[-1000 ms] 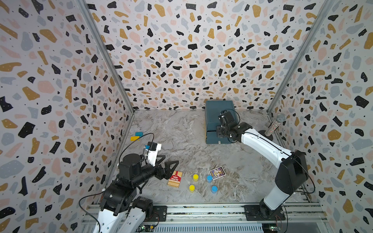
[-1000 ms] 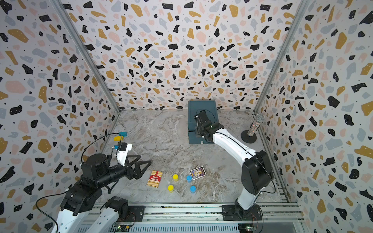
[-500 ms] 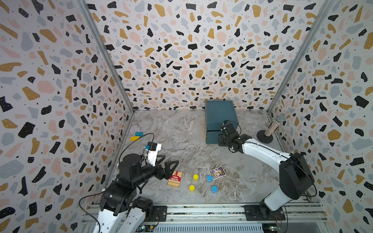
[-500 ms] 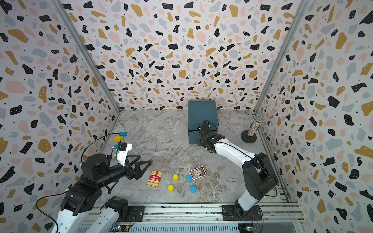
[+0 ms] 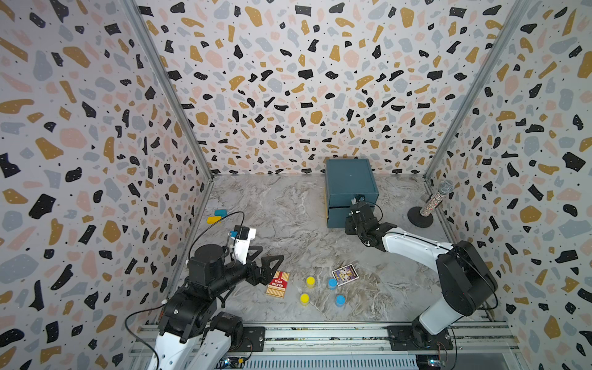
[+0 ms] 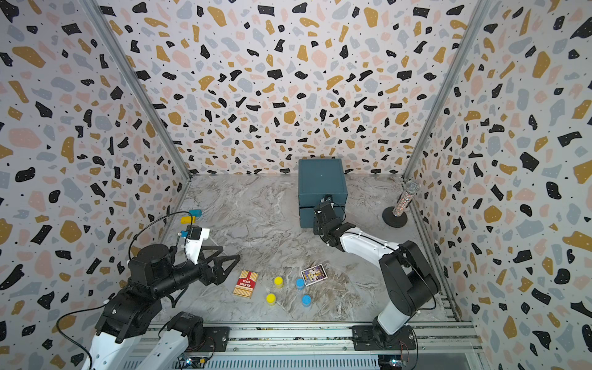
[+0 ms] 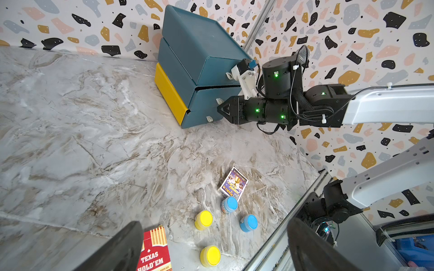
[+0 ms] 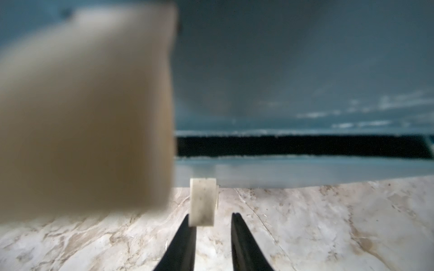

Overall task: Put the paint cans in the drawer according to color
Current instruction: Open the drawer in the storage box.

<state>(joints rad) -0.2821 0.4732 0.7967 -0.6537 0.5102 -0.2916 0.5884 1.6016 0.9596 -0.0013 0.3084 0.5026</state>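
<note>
Nearest the rail, found the left claw (image 5: pixel 271 253) spread wide and empty, hanging well above the surface (image 5: pixel 272 205) beside a red card box (image 5: pixel 278 283). Just past that box, counted four paint cans standing upright on the surface: near yellow can (image 5: pixel 304 298) and near blue can (image 5: pixel 340 300) in front, far yellow can (image 5: pixel 310 281) and far blue can (image 5: pixel 332 283) behind, the last just beside a purple card pack (image 5: pixel 345 274). Farther on, saw the right claw (image 8: pixel 211 214) at the front of the drawer (image 5: pixel 350 182), with jaws parted around a pale pull tab (image 8: pixel 202 204), one finger against it and a gap at the other; not yet clamped. The drawer front just under the dark opening carried that tab. Noted the drawer by the back wall, well apart from the cans. Spotted a yellow block (image 5: pixel 213 219) and blue block (image 5: pixel 220 212) at the left wall, and a microphone (image 5: pixel 436 197) far right.
</note>
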